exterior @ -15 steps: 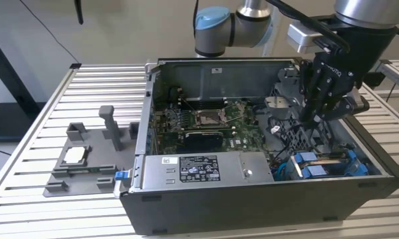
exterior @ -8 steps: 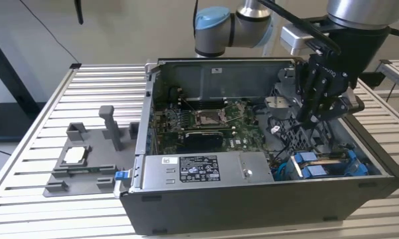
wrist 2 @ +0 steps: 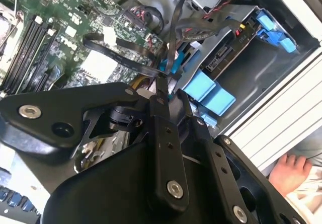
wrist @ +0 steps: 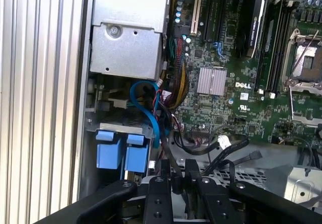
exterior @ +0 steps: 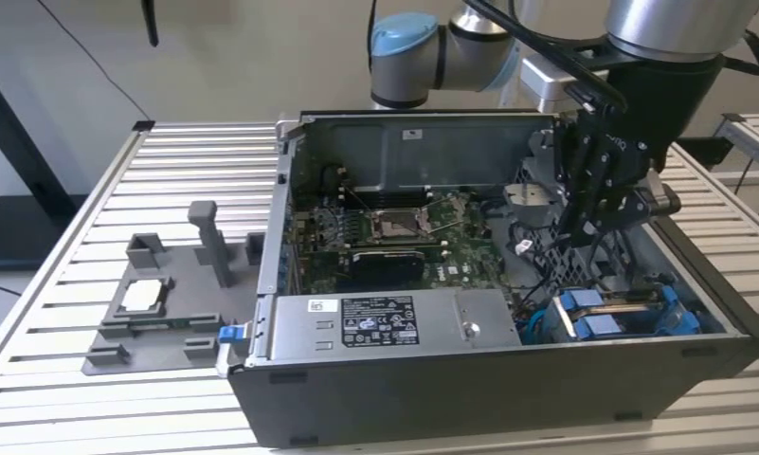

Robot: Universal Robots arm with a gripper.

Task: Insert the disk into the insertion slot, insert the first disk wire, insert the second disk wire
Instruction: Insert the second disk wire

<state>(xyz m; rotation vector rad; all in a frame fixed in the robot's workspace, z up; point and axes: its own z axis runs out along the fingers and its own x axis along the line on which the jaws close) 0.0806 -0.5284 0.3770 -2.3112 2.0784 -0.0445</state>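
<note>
The claw (wrist 2: 170, 90), clenched on a black wire (wrist 2: 172, 40), hangs near the seated disk (wrist 2: 209, 94).

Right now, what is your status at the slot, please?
Gripper shut on black wire, low inside case. Slot just beside it, blue tabs showing. Person's hand outside case edge, not blocking.

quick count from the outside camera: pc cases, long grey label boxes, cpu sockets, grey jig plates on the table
computer case: 1
long grey box with barcode label: 1
processor socket: 1
grey fixture plate: 1
total: 4
</note>
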